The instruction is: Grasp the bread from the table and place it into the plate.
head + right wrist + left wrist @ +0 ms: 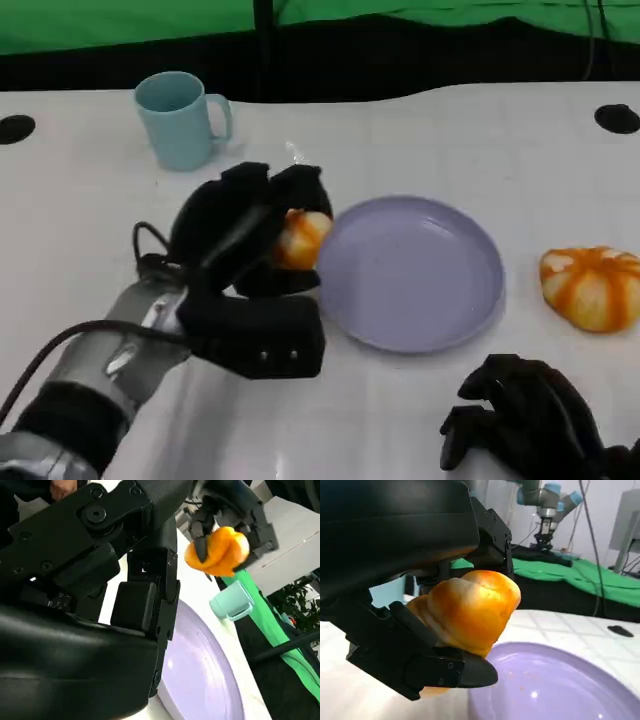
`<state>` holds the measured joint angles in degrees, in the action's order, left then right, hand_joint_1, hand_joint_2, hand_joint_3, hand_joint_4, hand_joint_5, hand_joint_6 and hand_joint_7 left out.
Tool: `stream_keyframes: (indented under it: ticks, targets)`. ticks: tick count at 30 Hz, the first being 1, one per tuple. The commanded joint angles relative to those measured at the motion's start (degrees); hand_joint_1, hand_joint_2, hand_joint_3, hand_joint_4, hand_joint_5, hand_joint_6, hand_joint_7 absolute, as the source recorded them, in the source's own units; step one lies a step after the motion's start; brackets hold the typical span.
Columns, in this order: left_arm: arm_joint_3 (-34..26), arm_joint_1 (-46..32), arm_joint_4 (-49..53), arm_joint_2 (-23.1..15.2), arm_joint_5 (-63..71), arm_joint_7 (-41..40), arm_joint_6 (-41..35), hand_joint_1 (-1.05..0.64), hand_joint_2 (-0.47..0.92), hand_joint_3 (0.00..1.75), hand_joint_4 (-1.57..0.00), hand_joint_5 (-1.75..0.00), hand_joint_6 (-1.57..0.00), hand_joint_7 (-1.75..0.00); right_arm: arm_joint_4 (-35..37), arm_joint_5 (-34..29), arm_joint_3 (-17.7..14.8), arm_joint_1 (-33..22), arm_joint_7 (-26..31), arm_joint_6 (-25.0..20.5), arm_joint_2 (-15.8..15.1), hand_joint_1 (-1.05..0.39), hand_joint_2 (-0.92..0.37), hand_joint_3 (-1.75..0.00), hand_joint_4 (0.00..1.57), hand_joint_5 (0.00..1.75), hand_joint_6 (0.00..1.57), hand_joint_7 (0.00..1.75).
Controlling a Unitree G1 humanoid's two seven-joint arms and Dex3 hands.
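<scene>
Two orange-glazed bread rolls: one bread roll (300,238) in the left hand (243,240), a second roll (592,287) lying on the white table (80,230). One lilac plate (412,272). One pale blue mug (180,120). Two black hands, counting the right hand (530,415).

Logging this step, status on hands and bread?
Left hand holds bread, lifted at the plate rim. Right hand idle, fingers curled, near plate. Second bread and mug off the path.
</scene>
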<state>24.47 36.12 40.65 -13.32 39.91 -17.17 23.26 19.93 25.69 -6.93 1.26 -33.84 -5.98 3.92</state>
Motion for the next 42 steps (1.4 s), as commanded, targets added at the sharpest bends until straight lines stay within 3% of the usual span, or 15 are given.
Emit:
stream_keyframes:
  ticks: [1, 3, 6, 9, 20, 24, 25, 27, 30, 31, 33, 36, 38, 40, 42]
  targets:
    - [0.46, 2.27, 2.49, 0.48, 0.37, -1.61, 1.08, -0.25, 0.65, 0.71, -0.81, -1.75, -0.58, -1.75, 0.01, 0.42, -0.19, -0.26, -0.57, 0.31, -0.36, -1.05, -0.73, 0.0, 1.56, 0.77, 1.57, 0.38]
    - [0.48, 2.44, 2.88, 0.53, 0.39, -1.79, 1.3, -0.26, 0.65, 0.72, -0.81, -1.75, -0.58, -1.75, 0.01, 0.4, -0.21, -0.25, -0.59, 0.31, -0.35, -1.05, -0.73, 0.0, 1.57, 0.77, 1.57, 0.38]
    - [3.67, 7.79, 8.25, 6.1, 2.75, -3.21, 0.29, -0.3, 0.6, 0.89, -0.87, -1.75, -0.62, -1.73, -0.62, 0.23, 0.07, -0.55, -0.29, 0.01, -0.29, -1.05, -0.73, 0.0, 1.57, 0.76, 1.57, 0.38]
    - [5.27, 10.62, 11.92, 8.69, 3.76, -4.08, 0.07, -0.32, 0.57, 0.98, -0.91, -1.75, -0.65, -1.72, -0.86, 0.19, 0.18, -0.78, -0.28, -0.05, -0.34, -1.04, -0.73, 0.0, 1.57, 0.75, 1.57, 0.38]
    - [8.12, 16.24, 20.98, 14.76, 4.58, -5.71, -1.22, -0.32, 0.53, 1.08, -0.95, -1.75, -0.68, -1.74, -1.52, 0.02, 0.33, -1.57, -0.27, 0.41, -0.4, -1.04, -0.74, -0.01, 1.57, 0.76, 1.57, 0.38]
    - [8.57, 17.69, 23.09, 15.68, 4.37, -3.99, -1.94, -0.32, 0.52, 1.09, -0.93, -1.75, -0.69, -1.57, -1.58, -0.09, 0.44, -1.64, -0.21, 0.62, -0.32, -1.05, -0.74, -0.01, 1.57, 0.76, 1.57, 0.38]
    - [8.66, 17.93, 23.42, 15.79, 4.31, -3.71, -2.1, -0.32, 0.54, 1.05, -0.91, -1.75, -0.7, -1.41, -1.6, -0.1, 0.45, -1.65, -0.19, 0.68, -0.29, -1.05, -0.74, -0.01, 1.57, 0.76, 1.57, 0.38]
    - [8.78, 18.27, 24.07, 15.98, 4.09, -3.45, -2.11, -0.32, 0.56, 1.0, -0.89, -1.75, -0.73, -1.27, -1.98, 0.02, 0.48, -1.77, 0.06, 0.22, -0.23, -1.05, -0.74, 0.0, 1.57, 0.77, 1.57, 0.39]
    - [8.84, 18.4, 24.89, 16.0, 3.75, -3.51, -1.75, -0.33, 0.57, 0.96, -0.87, -1.75, -0.69, -1.43, -2.11, 0.16, 0.51, -1.79, 0.0, 0.0, -0.24, -1.05, -0.74, 0.0, 1.57, 0.77, 1.57, 0.39]
    - [8.85, 18.53, 25.09, 16.01, 3.56, -2.48, -2.04, -0.33, 0.62, 0.9, -0.8, -1.73, -0.67, -1.34, -2.04, 0.12, 0.51, -1.79, -0.04, 0.07, -0.26, -1.05, -0.73, 0.0, 1.57, 0.76, 1.57, 0.39]
    - [8.95, 18.81, 25.32, 15.98, 3.36, -0.39, -2.66, -0.35, 0.8, 0.63, -0.7, -1.55, -0.68, -1.05, -2.01, 0.09, 0.5, -1.81, 0.05, 0.04, -0.27, -1.05, -0.74, 0.0, 1.57, 0.76, 1.57, 0.38]
    - [9.34, 19.66, 25.16, 15.65, 3.34, 5.52, -4.55, -0.39, 0.9, 0.44, -0.56, -1.27, -0.57, -0.58, -2.0, 0.35, 0.4, -1.74, -0.15, -0.19, -0.29, -1.05, -0.73, 0.0, 1.57, 0.75, 1.57, 0.37]
    - [9.15, 19.99, 24.83, 15.65, 2.89, 9.22, -5.99, -0.46, 0.92, 0.39, -0.41, -0.8, -0.44, -0.21, -1.92, 0.4, 0.34, -1.69, -0.14, -0.08, -0.22, -1.04, -0.73, 0.0, 1.57, 0.75, 1.57, 0.37]
    - [9.44, 20.42, 24.22, 15.54, 3.02, 12.84, -7.7, -0.58, 0.92, 0.39, -0.26, -0.5, -0.31, -0.06, -1.99, 0.26, 0.39, -1.65, 0.08, -0.2, -0.25, -1.05, -0.73, 0.0, 1.57, 0.75, 1.57, 0.37]
    - [9.85, 20.54, 23.4, 15.2, 3.36, 14.83, -8.43, -0.73, 0.92, 0.41, -0.18, -0.35, -0.21, -0.02, -2.06, 0.12, 0.47, -1.68, 0.13, -0.2, -0.32, -1.05, -0.73, 0.0, 1.57, 0.76, 1.57, 0.38]
